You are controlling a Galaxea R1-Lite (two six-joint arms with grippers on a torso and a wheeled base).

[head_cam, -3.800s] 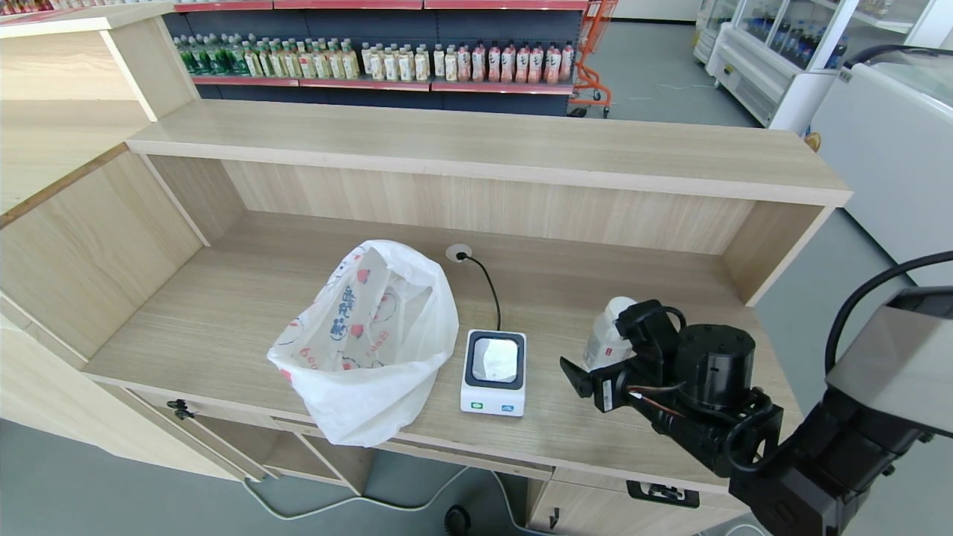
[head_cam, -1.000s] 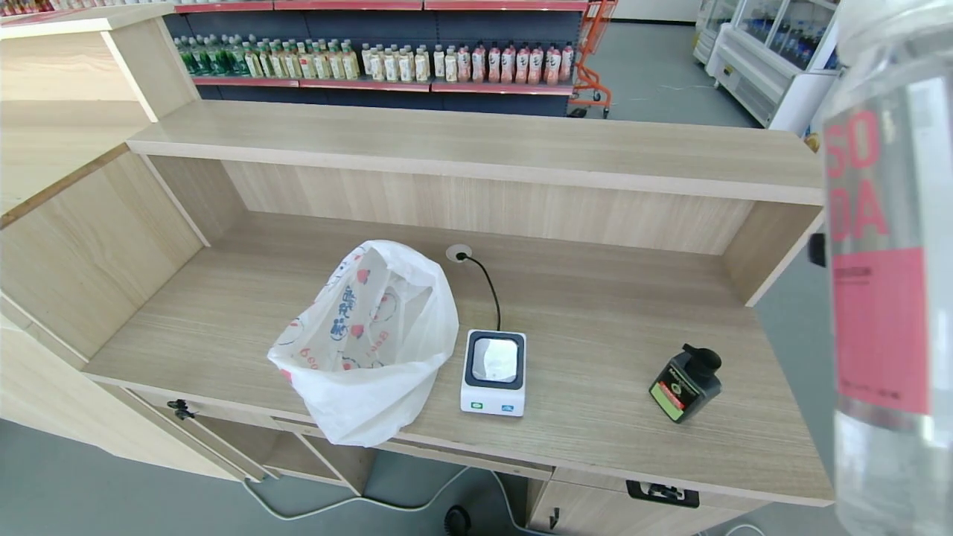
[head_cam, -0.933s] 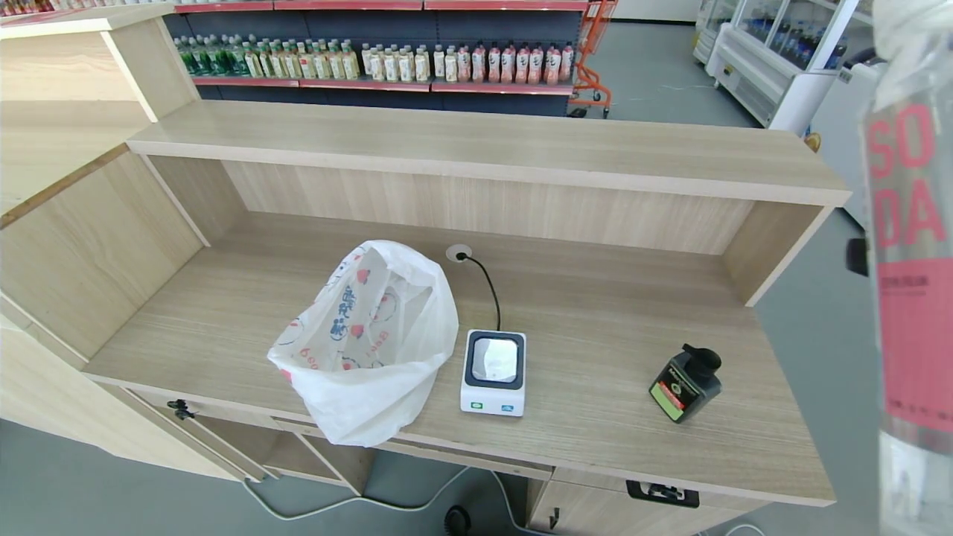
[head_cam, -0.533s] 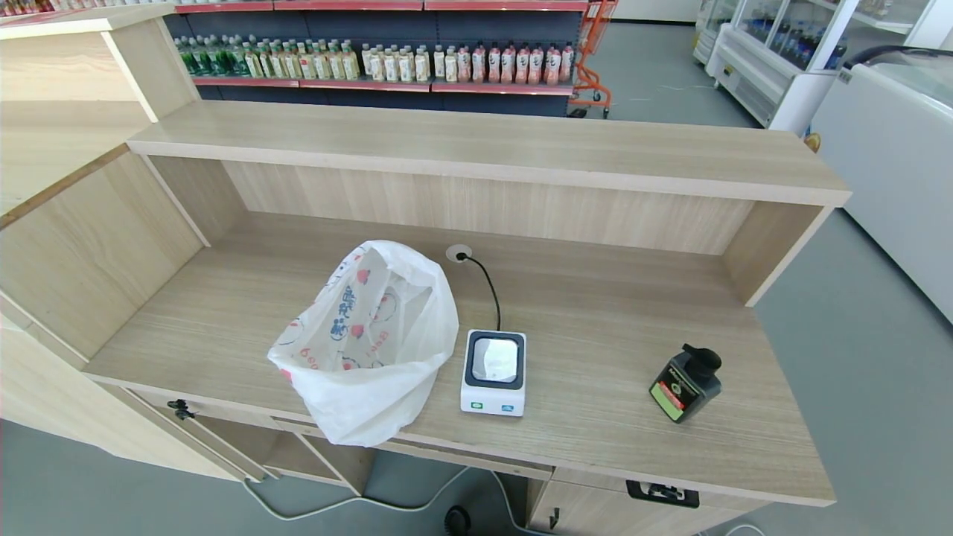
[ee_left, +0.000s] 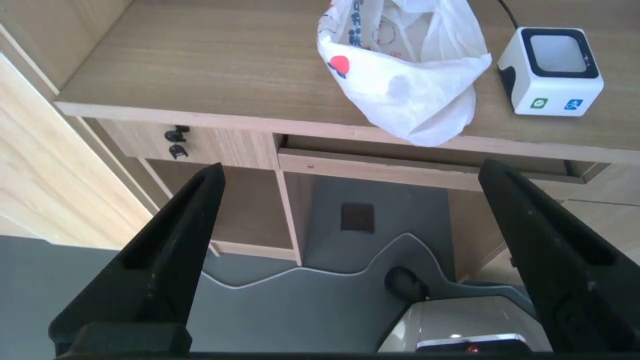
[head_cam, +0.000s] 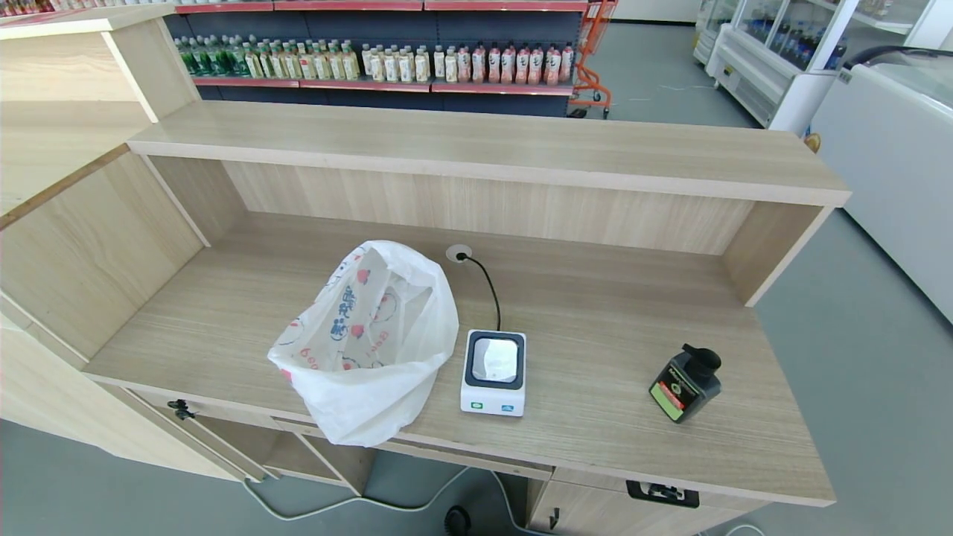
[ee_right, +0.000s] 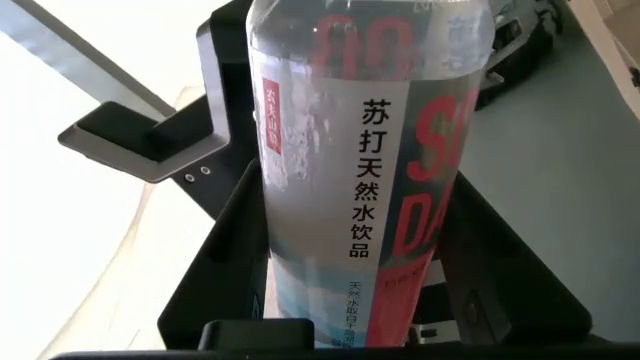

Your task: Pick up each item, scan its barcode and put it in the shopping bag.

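The shopping bag (head_cam: 365, 339) sits open-mouthed on the desk (head_cam: 595, 313), a little left of the middle; it is white plastic with red print, and its belly sags over the front edge. The scanner (head_cam: 493, 371) stands just beside it on the right, a small white box with its dark window facing up; whether bag and scanner touch I cannot tell. A black cable (head_cam: 488, 286) runs from the scanner's back to a round hole in the desk. Well apart, near the right end, there is a black bottle (head_cam: 686, 383) with a green and red label, its cap turned toward the back.

The right tool (ee_right: 350, 120) is clamped on a clear soda bottle (ee_right: 365, 200) with a pink-red label, the black fingers pressing it from both sides; where it hangs against the desk I cannot tell.

The left tool (ee_left: 350, 175) hangs low in front of the desk, its fingers (ee_left: 150, 270) spread wide apart; beyond them are the desk's front edge, the drawers under it, the bag and the scanner.

Behind the desk run shop shelves (head_cam: 372, 63) lined with drink bottles.
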